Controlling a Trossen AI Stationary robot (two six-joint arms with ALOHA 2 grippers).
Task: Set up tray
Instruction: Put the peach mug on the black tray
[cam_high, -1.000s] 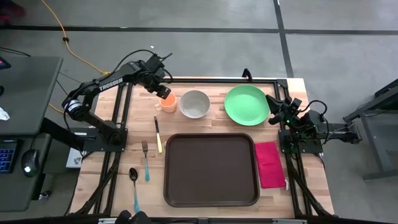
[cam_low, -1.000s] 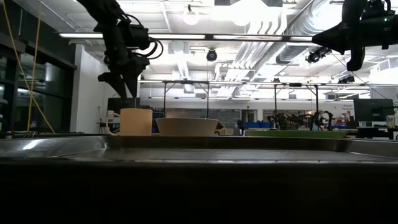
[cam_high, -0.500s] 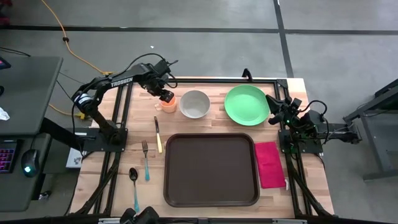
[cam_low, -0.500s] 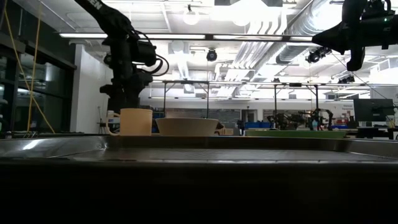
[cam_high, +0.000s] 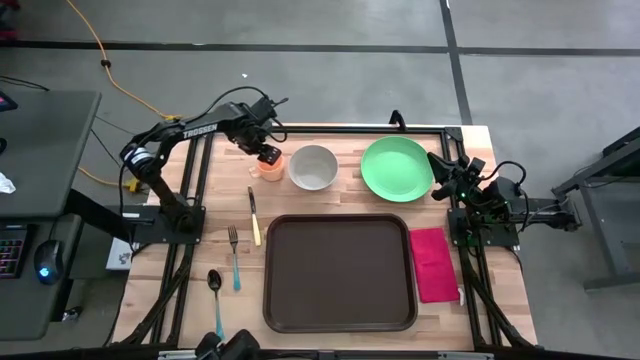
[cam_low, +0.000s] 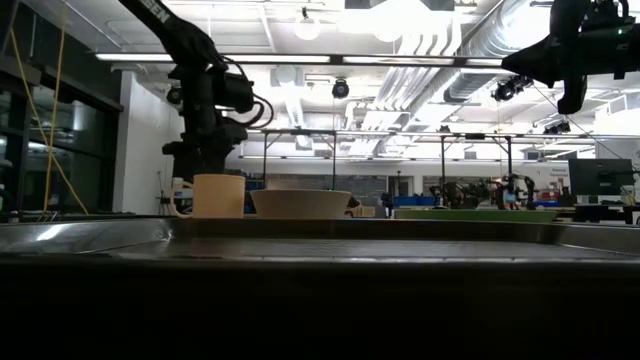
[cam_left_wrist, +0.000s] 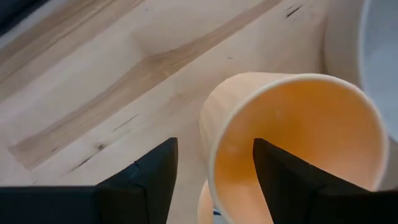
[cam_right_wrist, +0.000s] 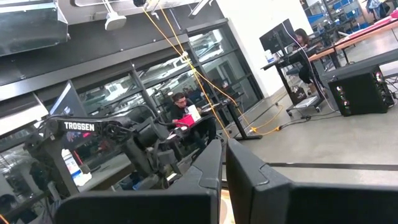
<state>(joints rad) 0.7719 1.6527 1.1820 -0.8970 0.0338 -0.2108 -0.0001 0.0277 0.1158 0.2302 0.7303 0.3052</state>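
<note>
An orange cup (cam_high: 270, 168) stands upright on the wooden table at the far left, beside a white bowl (cam_high: 313, 167). My left gripper (cam_left_wrist: 214, 149) is open and points down over the cup's rim (cam_left_wrist: 211, 155). One finger (cam_left_wrist: 280, 180) is inside the cup and the other (cam_left_wrist: 152, 180) is outside its wall, with a gap showing on both sides. In the low view the left gripper (cam_low: 205, 160) sits just above the cup (cam_low: 218, 196). The dark brown tray (cam_high: 339, 272) lies at the table's near middle. My right gripper (cam_right_wrist: 224, 155) is shut and waits at the table's right edge.
A green plate (cam_high: 397, 168) lies at the far right and a magenta napkin (cam_high: 433, 263) lies right of the tray. Left of the tray are a knife (cam_high: 254, 215), a fork (cam_high: 234, 257) and a spoon (cam_high: 216, 300). People sit at desks in the room beyond.
My left gripper has come down from above the orange cup to its rim, tipping slightly steeper, and has stayed open. The cup has not moved.
</note>
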